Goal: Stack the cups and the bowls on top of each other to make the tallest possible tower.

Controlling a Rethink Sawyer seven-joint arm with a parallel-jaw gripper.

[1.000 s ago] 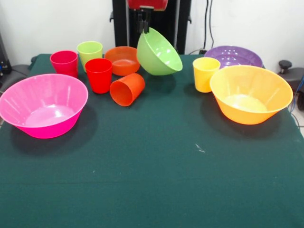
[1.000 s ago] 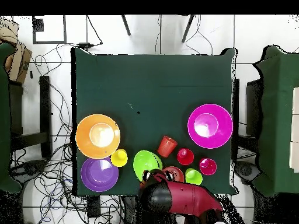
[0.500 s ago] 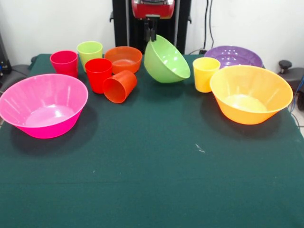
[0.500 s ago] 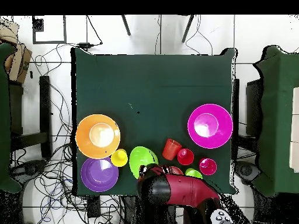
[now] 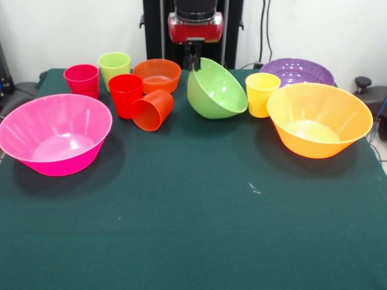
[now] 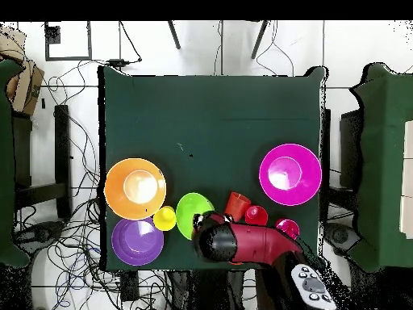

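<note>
Overhead: arm (image 6: 250,246) hides tool (image 5: 195,60) gripping green bowl (image 5: 216,89).

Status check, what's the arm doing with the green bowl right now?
Gripper shut on green bowl rim. Bowl tilted, low over the table. Nothing stacked yet. Yellow cup and tipped orange cup close on either side.

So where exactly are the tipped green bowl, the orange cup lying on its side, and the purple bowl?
green bowl (image 5: 213,96): front view, on its tilted outer wall.
orange cup (image 5: 152,110): front view, on its side wall, just behind the open mouth.
purple bowl (image 6: 137,241): overhead view, on its inner floor.
</note>
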